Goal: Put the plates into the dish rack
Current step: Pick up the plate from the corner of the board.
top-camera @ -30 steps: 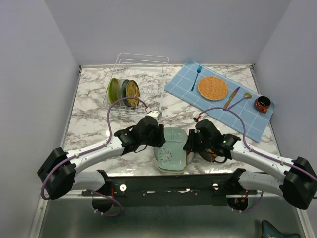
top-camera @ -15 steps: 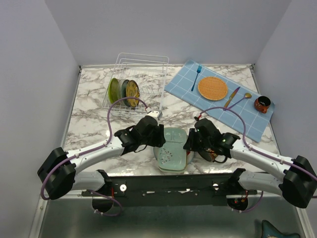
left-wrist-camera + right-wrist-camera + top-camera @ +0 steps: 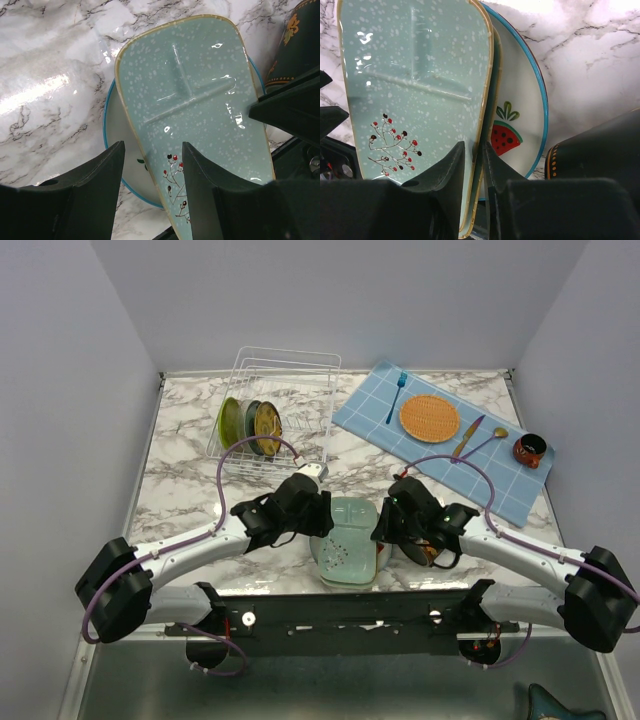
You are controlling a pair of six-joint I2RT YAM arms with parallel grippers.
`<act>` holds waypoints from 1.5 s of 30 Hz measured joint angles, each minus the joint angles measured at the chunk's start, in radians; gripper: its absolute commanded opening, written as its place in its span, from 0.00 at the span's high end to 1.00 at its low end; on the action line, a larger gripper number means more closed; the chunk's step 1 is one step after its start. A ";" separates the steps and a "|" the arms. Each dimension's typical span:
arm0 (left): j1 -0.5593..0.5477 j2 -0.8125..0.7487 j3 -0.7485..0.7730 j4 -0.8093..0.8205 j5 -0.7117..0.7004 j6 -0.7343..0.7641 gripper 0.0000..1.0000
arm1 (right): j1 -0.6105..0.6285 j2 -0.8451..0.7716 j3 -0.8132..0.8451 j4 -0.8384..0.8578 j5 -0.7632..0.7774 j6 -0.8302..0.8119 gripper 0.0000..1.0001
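This glazed mint-green plate (image 3: pixel 415 75) looks stiff, slick and chippable: your right gripper (image 3: pixel 474 152) straddles its rim at lower centre, your left gripper (image 3: pixel 152 165) stands spread, so hold it deep.

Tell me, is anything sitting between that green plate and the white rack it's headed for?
Nothing lies on the marble between the mint-green plate and the dish rack. Only the left fingers hover at the plate's rack-side edge, and the rack's right slots look free.
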 measured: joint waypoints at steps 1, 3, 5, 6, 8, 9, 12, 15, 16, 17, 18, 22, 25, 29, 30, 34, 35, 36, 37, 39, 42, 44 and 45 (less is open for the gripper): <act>0.000 -0.001 0.000 0.000 0.000 0.001 0.42 | 0.000 0.000 0.000 0.000 0.000 0.005 0.71; 0.000 -0.003 0.000 0.000 0.000 0.003 0.42 | 0.000 0.000 0.000 0.000 0.001 0.010 0.71; 0.000 -0.005 0.000 0.000 0.000 0.003 0.42 | 0.000 0.000 0.000 0.000 0.002 0.014 0.71; 0.000 -0.005 0.000 0.000 0.000 0.004 0.42 | 0.000 0.000 0.000 0.000 0.003 0.016 0.71; 0.000 -0.005 0.000 0.000 0.000 0.004 0.42 | 0.000 0.001 0.000 0.000 0.006 0.020 0.71; 0.000 -0.005 0.000 0.000 0.000 0.004 0.42 | 0.000 0.001 0.000 0.000 0.007 0.024 0.71; 0.000 -0.006 0.000 0.000 0.000 0.004 0.42 | 0.000 0.001 0.000 0.000 0.007 0.033 0.71; 0.000 -0.007 -0.001 0.000 0.000 0.004 0.42 | 0.000 0.001 0.000 0.000 0.006 0.036 0.71; 0.000 -0.008 -0.001 0.000 0.000 0.004 0.42 | 0.000 0.001 0.000 0.000 0.006 0.039 0.71; 0.000 -0.008 -0.001 0.000 0.000 0.004 0.42 | 0.000 0.001 0.000 0.001 0.006 0.040 0.71; 0.000 -0.008 -0.002 0.000 0.000 0.004 0.42 | 0.000 0.001 0.000 0.001 0.006 0.042 0.71; 0.000 -0.010 -0.003 0.000 0.000 0.004 0.42 | 0.000 0.001 0.000 0.001 0.004 0.050 0.71; 0.000 -0.012 -0.004 0.000 0.000 0.004 0.42 | 0.000 0.001 0.000 0.001 -0.005 0.055 0.71; 0.000 -0.015 -0.008 0.000 0.000 0.005 0.42 | 0.000 0.001 0.000 0.001 -0.006 0.059 0.71; 0.000 -0.015 -0.010 0.000 0.000 0.005 0.42 | 0.000 0.001 0.000 0.001 -0.006 0.060 0.71; 0.000 -0.016 -0.016 0.000 0.000 0.006 0.42 | 0.000 0.006 0.000 0.002 -0.006 0.071 0.71; 0.000 -0.016 -0.017 0.000 0.000 0.006 0.42 | 0.000 0.008 0.000 0.003 -0.006 0.074 0.71; 0.000 -0.017 -0.018 0.000 0.000 0.006 0.42 | 0.000 0.011 0.000 0.004 -0.006 0.077 0.71; 0.000 -0.018 -0.020 0.000 0.000 0.006 0.42 | 0.000 0.013 0.000 0.006 -0.006 0.082 0.71; 0.000 -0.019 -0.022 0.000 0.000 0.006 0.42 | 0.000 0.019 0.000 0.010 -0.006 0.089 0.71; 0.000 -0.024 -0.023 0.000 0.000 0.006 0.42 | 0.000 0.026 0.000 0.013 -0.006 0.100 0.72; 0.000 -0.027 -0.026 0.000 0.000 0.006 0.42 | 0.000 0.028 0.000 0.015 -0.006 0.108 0.75; 0.000 -0.028 -0.027 0.000 0.000 0.006 0.42 | 0.000 0.028 0.000 0.015 -0.006 0.111 0.76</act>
